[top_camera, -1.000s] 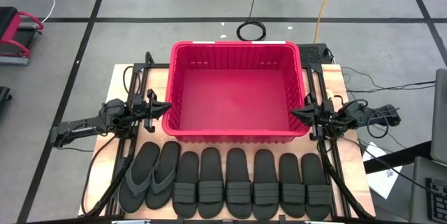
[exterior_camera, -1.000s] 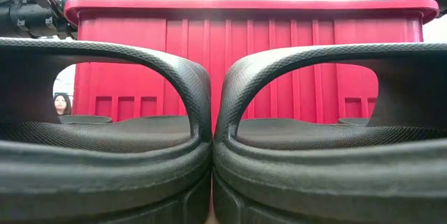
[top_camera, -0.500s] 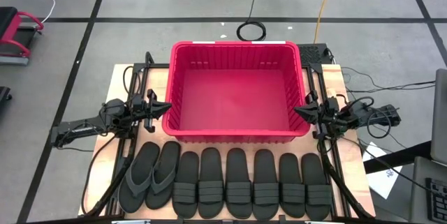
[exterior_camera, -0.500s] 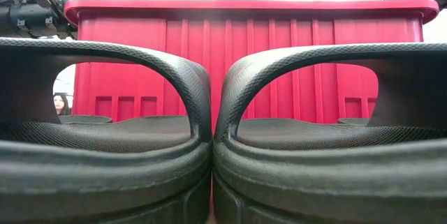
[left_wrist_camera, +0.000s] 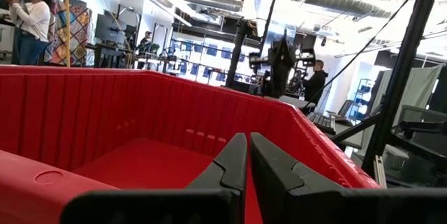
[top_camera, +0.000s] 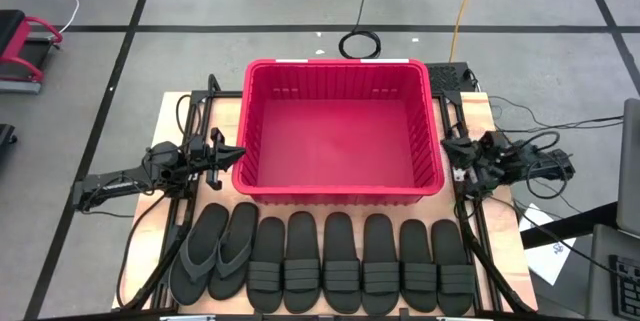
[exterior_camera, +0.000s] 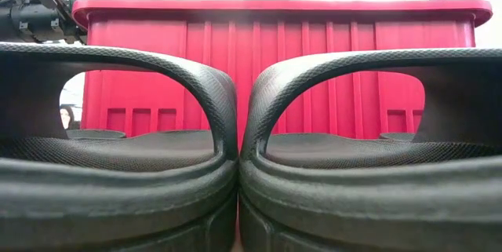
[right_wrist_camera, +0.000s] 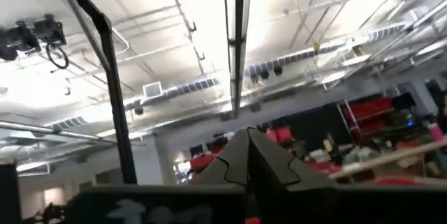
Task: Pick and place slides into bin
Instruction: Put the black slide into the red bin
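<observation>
Red bin [top_camera: 340, 176] sits mid-surface, far half, nothing visible inside it. Surface [top_camera: 170, 111] is light wood.

Slides: eight in a row along the near edge, just in front of the bin's near wall, toes away from the bin, packed side by side.
- Two thong-strap slides [top_camera: 213, 251] at the left end of the row, greyer, angled slightly leftward.
- Six wide-band slides [top_camera: 360, 261] fill the rest, roughly parallel, neighbours touching or nearly so.

Low view: two band slides [exterior_camera: 235, 166] right at the lens, pressed edge to edge, straps arching up; bin's ribbed wall [exterior_camera: 298, 79] behind them.

Left gripper [top_camera: 232, 153]: at the bin's left wall, about rim height, pointing into the bin. Jaws together, only a thin slit between the fingers [left_wrist_camera: 234, 165] in the left wrist view, holding nothing. That view looks across the bin interior [left_wrist_camera: 140, 161].

Right gripper [top_camera: 452, 149]: just outside the bin's right wall, tipped upward; right wrist view shows ceiling beyond its fingers [right_wrist_camera: 237, 154]. Jaws closed tip to tip, nothing in them.

No slide is touched by either gripper.

People [left_wrist_camera: 28, 21] stand in the room behind, well off the surface.
</observation>
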`<state>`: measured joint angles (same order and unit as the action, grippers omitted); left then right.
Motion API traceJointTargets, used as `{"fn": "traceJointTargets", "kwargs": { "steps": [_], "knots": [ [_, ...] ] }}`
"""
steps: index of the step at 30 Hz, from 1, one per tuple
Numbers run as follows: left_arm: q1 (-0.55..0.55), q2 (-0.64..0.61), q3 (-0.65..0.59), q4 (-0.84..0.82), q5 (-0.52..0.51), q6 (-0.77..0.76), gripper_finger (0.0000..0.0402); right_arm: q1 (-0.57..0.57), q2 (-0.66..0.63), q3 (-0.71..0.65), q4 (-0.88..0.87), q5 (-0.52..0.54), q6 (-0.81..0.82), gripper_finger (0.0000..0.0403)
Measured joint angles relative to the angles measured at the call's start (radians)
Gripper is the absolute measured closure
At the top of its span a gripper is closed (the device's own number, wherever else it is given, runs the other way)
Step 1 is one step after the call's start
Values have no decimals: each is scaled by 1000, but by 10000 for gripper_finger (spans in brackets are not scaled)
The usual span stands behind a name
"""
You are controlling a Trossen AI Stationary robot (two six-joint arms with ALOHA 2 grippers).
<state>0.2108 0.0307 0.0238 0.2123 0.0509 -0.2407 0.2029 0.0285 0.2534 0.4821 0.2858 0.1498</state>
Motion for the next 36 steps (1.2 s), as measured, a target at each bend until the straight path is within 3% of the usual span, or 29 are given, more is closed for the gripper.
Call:
{"fn": "traceJointTargets", "kwargs": {
  "steps": [8, 13, 16, 21, 28, 36],
  "knots": [
    [0, 0, 0, 1, 0, -1, 378, 0, 156, 412, -559, 50, -60, 352],
    [0, 0, 0, 1, 0, -1, 378, 0, 338, 757, -851, -89, -96, 322],
    [0, 0, 0, 1, 0, -1, 378, 0, 468, 956, -1089, -134, -20, 305],
    [0, 0, 0, 2, -3, -3, 378, 0, 676, 1218, -1482, -314, 128, 280],
    [0, 0, 0, 2, -3, 0, 378, 1, 848, 1297, -1775, -698, 227, 255],
    [0, 0, 0, 1, -4, -8, 378, 2, 950, 1256, -1938, -815, 158, 235]
  ]
}}
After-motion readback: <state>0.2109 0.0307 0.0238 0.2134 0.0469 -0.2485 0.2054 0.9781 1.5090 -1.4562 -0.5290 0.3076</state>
